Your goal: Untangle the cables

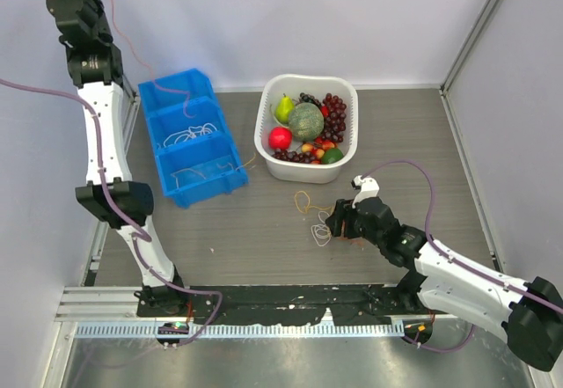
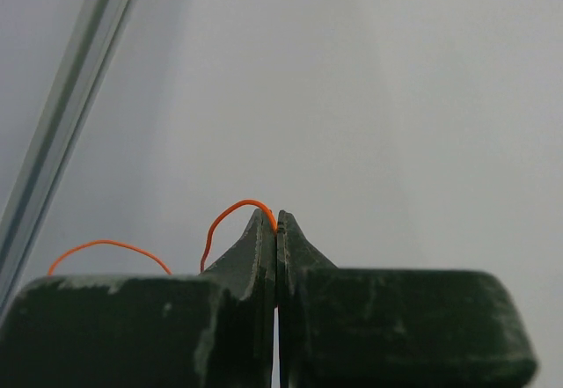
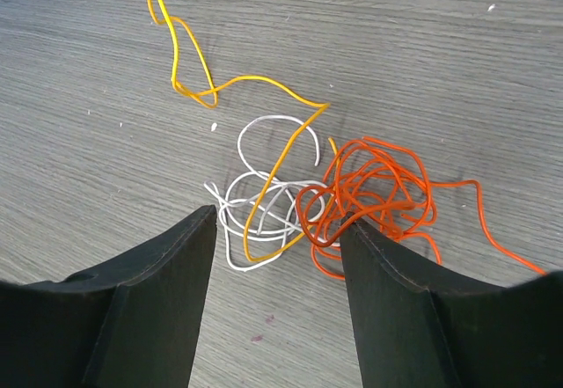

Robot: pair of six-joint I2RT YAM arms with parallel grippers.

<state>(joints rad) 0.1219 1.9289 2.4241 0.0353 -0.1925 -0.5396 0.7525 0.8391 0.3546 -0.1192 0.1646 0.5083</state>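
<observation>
Orange cable (image 2: 242, 201) pinched in left pincer (image 2: 277, 218); right pincer (image 3: 278, 218) spread over tangled cables (image 3: 365, 196).

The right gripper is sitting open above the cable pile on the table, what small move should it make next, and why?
Probably lower the right gripper and close on the yellow cable: its lower loop lies between the open jaws, crossing over the white cable, and most of it trails clear of the orange bundle. The left gripper is occupied, shut on an orange strand.
</observation>
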